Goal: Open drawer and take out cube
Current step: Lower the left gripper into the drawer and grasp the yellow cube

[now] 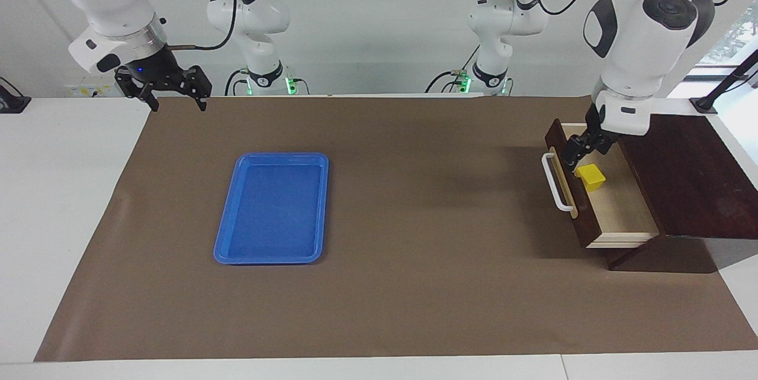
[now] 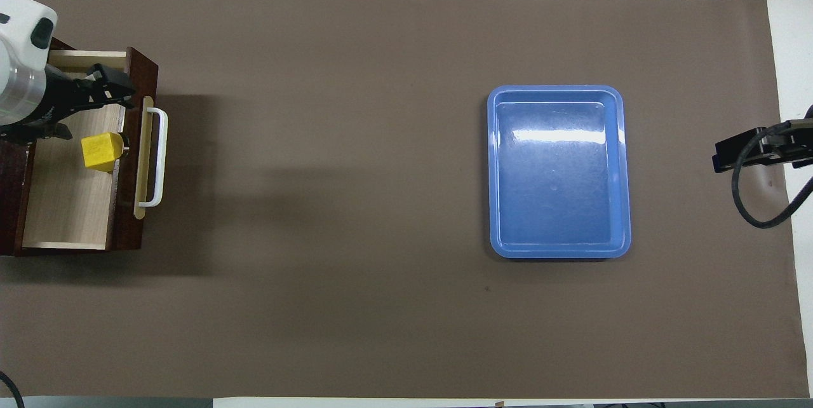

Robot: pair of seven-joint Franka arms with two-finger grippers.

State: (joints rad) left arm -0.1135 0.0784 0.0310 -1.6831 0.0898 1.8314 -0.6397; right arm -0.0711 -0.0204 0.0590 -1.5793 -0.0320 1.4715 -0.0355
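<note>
The drawer (image 1: 622, 214) of the dark brown box (image 1: 687, 173) stands pulled out at the left arm's end of the table, its white bar handle (image 1: 555, 184) facing the mat's middle. The yellow cube (image 1: 591, 177) lies on the pale drawer floor (image 2: 63, 211), close to the front panel. My left gripper (image 1: 575, 158) hangs open just over the drawer, above the cube (image 2: 100, 152) and a little toward the robots, holding nothing; from overhead the left gripper (image 2: 114, 91) shows over the drawer's corner. My right gripper (image 1: 166, 93) waits open and raised at the right arm's end.
A flat blue tray (image 1: 272, 208) lies on the brown mat toward the right arm's end, seen overhead as the blue tray (image 2: 559, 173). The brown mat (image 1: 414, 220) covers most of the table. Only the right gripper's tips (image 2: 756, 150) show at the overhead view's edge.
</note>
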